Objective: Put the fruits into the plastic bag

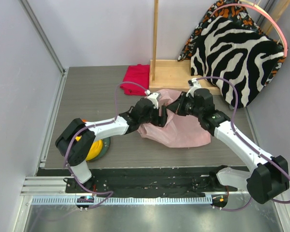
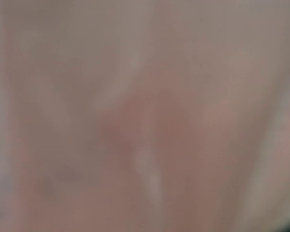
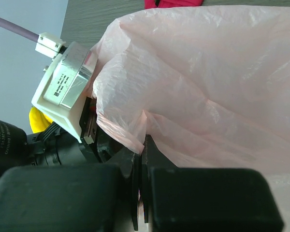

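Note:
The pink plastic bag lies crumpled in the middle of the table. My right gripper is shut on the bag's rim; in the right wrist view the closed fingers pinch a fold of the film. My left gripper is at the bag's mouth, its fingers open in front of the film. The left wrist view shows only blurred pink plastic, so its jaws are hidden there. Yellow bananas lie on the grey-blue plate under the left arm, and show in the right wrist view. The small round fruits are hidden.
A folded magenta-red cloth lies at the back, next to a wooden stand with an upright post. A zebra-print cushion leans at the back right. Walls close in the left and right sides.

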You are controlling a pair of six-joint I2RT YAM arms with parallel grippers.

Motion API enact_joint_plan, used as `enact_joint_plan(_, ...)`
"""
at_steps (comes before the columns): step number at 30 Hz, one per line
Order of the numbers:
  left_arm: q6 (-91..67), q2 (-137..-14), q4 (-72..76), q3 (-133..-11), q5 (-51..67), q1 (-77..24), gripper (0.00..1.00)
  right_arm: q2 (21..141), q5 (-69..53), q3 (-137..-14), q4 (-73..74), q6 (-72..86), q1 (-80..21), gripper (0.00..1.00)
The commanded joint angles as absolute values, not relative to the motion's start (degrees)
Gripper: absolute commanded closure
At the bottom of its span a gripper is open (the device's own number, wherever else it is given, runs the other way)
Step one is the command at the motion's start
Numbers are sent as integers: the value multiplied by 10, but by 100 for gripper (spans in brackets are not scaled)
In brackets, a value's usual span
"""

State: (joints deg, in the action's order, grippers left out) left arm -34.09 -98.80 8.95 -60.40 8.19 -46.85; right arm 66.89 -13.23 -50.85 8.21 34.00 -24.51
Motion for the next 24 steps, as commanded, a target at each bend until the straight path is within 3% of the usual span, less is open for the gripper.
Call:
enact_joint_plan(1, -350, -984, 132, -599, 77, -469, 22, 663, -134, -509, 51, 344, -244, 99)
enact_joint_plan(5, -342, -974, 127, -600, 75, -468, 10, 662, -133, -509, 52, 342, -245, 99)
enact_joint_plan(11, -330, -963, 122, -590, 72, -464, 3, 661, -130, -509, 55, 339, -244, 99)
enact_joint_plan(24, -262, -813, 109, -528, 90, -430, 0, 663, -124, -508, 57, 337, -245, 99)
